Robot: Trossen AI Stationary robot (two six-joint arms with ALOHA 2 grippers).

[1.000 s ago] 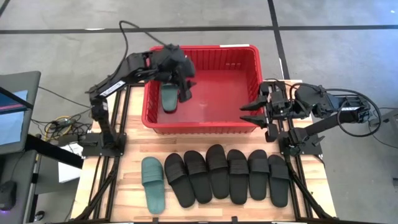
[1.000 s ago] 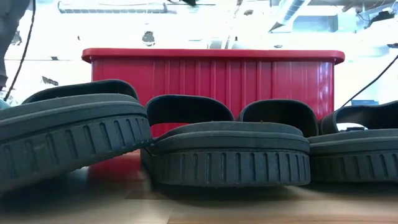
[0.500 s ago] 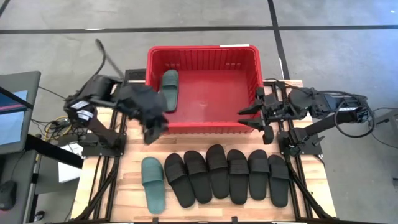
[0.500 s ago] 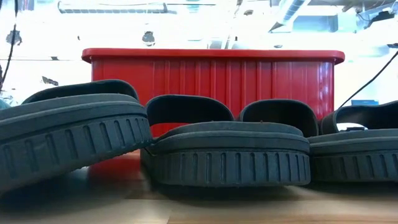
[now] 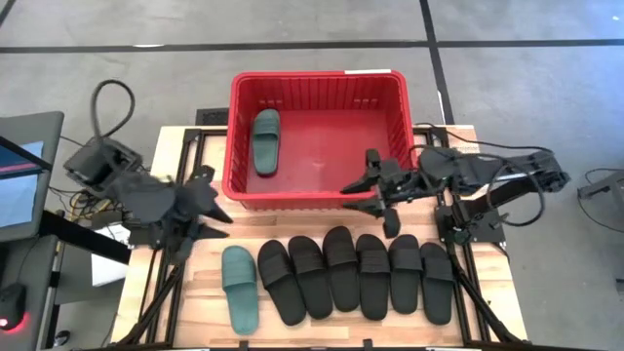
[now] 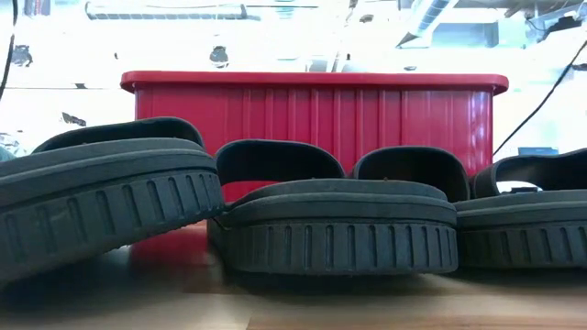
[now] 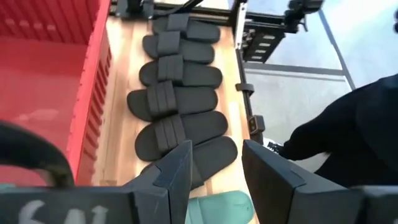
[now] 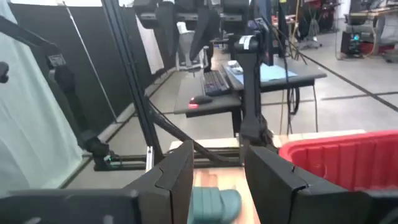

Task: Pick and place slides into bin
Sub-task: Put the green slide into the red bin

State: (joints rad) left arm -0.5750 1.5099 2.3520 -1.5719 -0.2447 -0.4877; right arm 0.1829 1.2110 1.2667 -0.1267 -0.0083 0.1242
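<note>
The red bin (image 5: 317, 200) stands at the table's far middle. One sage-green slide (image 5: 265, 141) lies flat on the bin's floor at its left side. A second green slide (image 5: 240, 288) and several black slides (image 5: 356, 276) rest on their soles in a row along the near edge. My left gripper (image 5: 216, 198) hovers open off the bin's near-left corner, above the green slide (image 7: 221, 208) on the table. My right gripper (image 5: 356, 195) hovers open at the bin's near wall, pointing toward the table's left. Neither gripper has anything between its fingers.
A bare strip of wooden tabletop (image 5: 292, 226) runs between the bin and the row of slides. Dark frame rails (image 5: 458, 234) flank the table on both sides. A monitor (image 5: 19, 175) stands off the left edge. In the low view the black slides (image 6: 339, 225) hide the bin's foot.
My left gripper has swung out of the bin, over its left wall, toward the table's left and near edges, turning as it went; the green slide stays lying in the bin. My right gripper has gone toward the table's left along the bin's near wall.
</note>
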